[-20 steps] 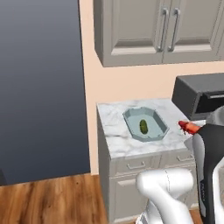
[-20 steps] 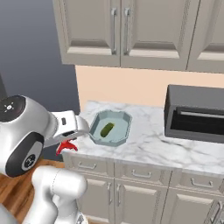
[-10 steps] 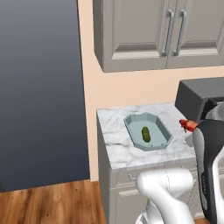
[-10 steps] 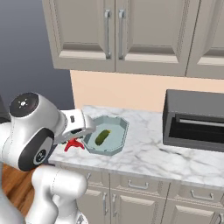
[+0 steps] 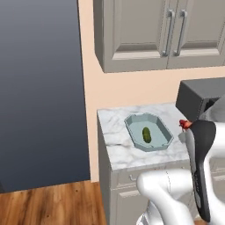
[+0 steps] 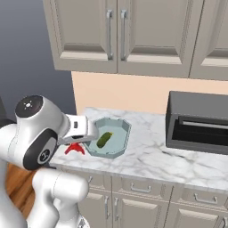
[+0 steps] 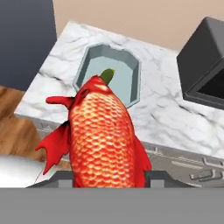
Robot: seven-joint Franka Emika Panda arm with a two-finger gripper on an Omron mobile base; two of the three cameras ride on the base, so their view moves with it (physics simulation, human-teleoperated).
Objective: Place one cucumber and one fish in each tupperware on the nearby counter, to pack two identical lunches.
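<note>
My gripper point(image 7: 107, 178) is shut on the red-orange fish point(image 7: 103, 131), which stands large in the middle of the hand view. The fish point(image 6: 74, 149) hangs in front of the counter point(image 6: 151, 156), just short of its left front edge, and its red tip point(image 5: 184, 124) peeks out beside my arm. A pale blue-teal octagonal tupperware point(image 5: 132, 121) point(image 6: 120, 149) point(image 7: 85, 65) sits on the counter beyond the fish. One dark-green cucumber point(image 5: 146, 134) point(image 6: 104, 139) point(image 7: 107, 75) lies inside it.
A dark grey toaster oven point(image 6: 198, 122) point(image 5: 197, 99) point(image 7: 205, 61) stands on the counter right of the tupperware. Beige wall cabinets point(image 6: 120, 35) hang above. A dark tall panel point(image 5: 39, 88) and wooden floor point(image 5: 52, 204) lie left of the counter's end.
The whole picture has shifted, so the base has driven closer to the counter. The fish stays in the gripper and the cucumber stays in the tupperware.
</note>
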